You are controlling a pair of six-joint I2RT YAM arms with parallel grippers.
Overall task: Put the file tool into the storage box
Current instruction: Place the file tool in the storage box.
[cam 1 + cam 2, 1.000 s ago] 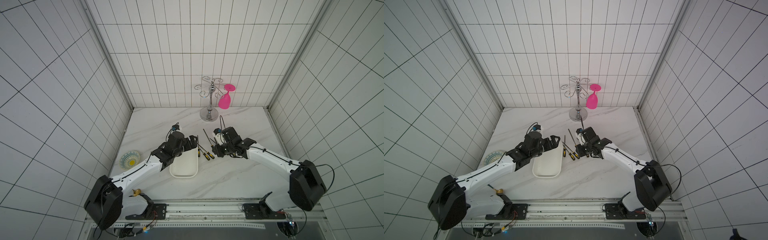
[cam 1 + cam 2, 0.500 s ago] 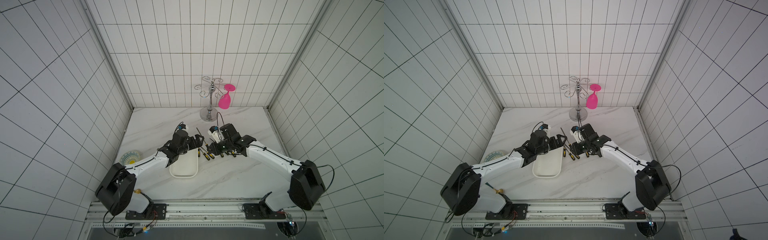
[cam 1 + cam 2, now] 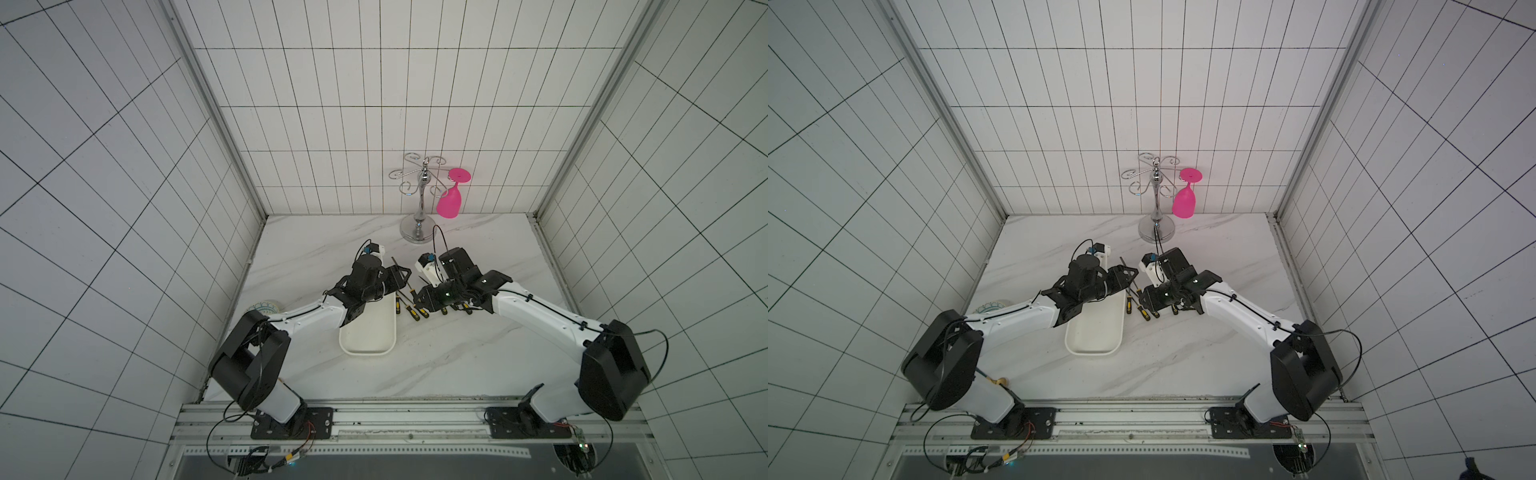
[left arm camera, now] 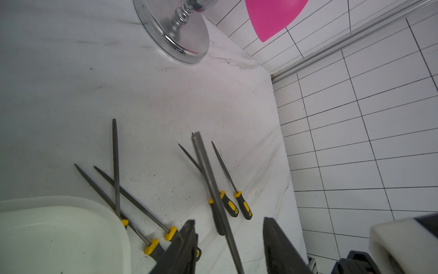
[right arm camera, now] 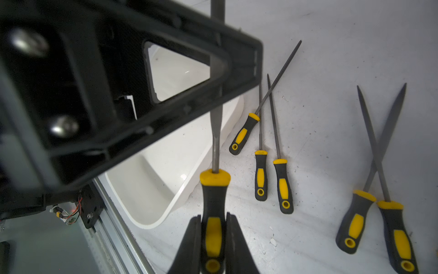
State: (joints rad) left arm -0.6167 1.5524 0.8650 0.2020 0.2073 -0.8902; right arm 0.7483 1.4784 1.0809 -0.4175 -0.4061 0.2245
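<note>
Mid-air handoff, file's not in the box yet

Right jaws are clamped tight on the file (image 5: 214, 187) by its yellow-black handle, holding it up off the table (image 3: 457, 365) right by the storage box (image 3: 368, 332) rim. Left jaws sit partly open around the blade, a gap on each side, gripping nothing. If the right lets go before the left pinches, I'd guess it drops onto the loose files (image 5: 283, 185). Gripped by that thin blade, the heavy handle could also swing.

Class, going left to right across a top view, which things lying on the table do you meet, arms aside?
dish → storage box → loose files. The stand and pink glass at the back overlap the files, so they are left out.
</note>
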